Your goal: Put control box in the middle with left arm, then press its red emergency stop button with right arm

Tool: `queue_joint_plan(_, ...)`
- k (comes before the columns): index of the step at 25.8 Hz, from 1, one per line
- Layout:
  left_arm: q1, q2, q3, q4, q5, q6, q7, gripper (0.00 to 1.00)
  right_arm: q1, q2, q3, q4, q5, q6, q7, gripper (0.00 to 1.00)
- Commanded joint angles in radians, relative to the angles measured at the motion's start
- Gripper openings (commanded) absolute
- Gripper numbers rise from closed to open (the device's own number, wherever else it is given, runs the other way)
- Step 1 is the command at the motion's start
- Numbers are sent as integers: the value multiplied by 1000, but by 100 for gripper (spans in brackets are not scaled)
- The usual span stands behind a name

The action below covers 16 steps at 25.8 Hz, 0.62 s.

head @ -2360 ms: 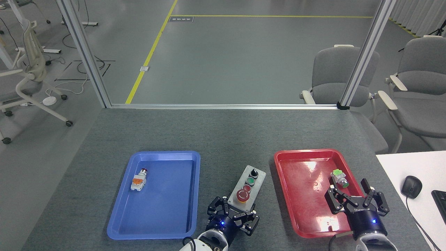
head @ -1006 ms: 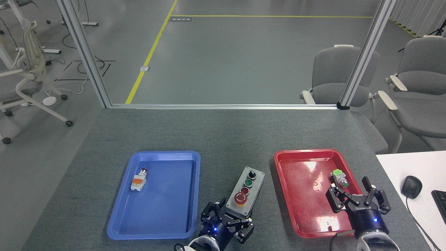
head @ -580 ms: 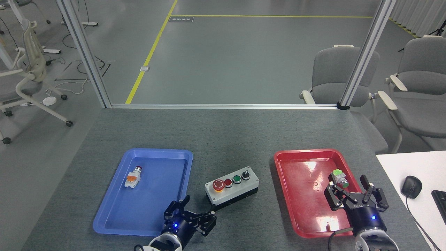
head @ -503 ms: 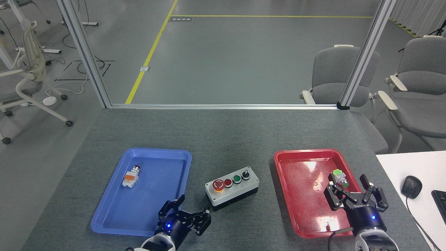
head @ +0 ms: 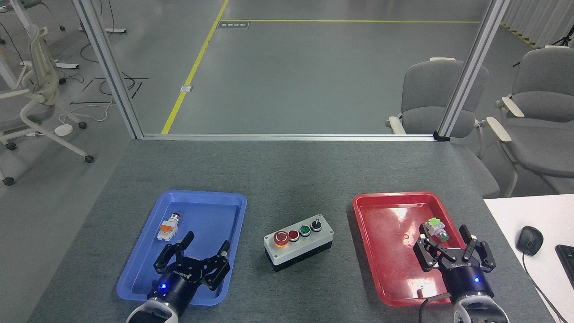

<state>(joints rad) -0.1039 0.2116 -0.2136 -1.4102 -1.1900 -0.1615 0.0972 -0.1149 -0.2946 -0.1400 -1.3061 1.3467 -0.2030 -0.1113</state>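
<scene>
Box [head: 299, 242] sits mid-surface between the trays (placing looks done); both tools, left [head: 193, 255] and right [head: 453, 251], spread and empty; stop button [head: 281, 237] unpressed.

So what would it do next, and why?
Probably swing the right gripper left toward the red emergency stop button. The control box already sits between the two trays, the left gripper is clear of it with jaws open, and the right gripper hangs over the red tray.

Single head cam, looks fwd & down over table [head: 287, 179] (mid-range, floor beyond); no 2nd view.
</scene>
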Motion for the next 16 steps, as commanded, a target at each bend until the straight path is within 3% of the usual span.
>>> queue_joint_plan(1,-5,-6,95,-7,0,11,6,99,-2,-3,49,-2,0,-3,-1,96)
queue_joint_plan(6,-14,-26,207,-7,0,46,10,99,-3,8,88,-19,-1,-12,2,79)
queue_joint_plan(14,-103,-24,289,5,0,223,12,99,-5,51,151,-25,0,-64,1,6)
queue_joint_plan(15,-105,-23,290,5,0,244,12,99,-5,55,175,-31,2,-61,2,0)
queue_joint_plan(16,-106,-23,290,5,1,266,10,99,-6,61,200,-44,8,-58,2,0)
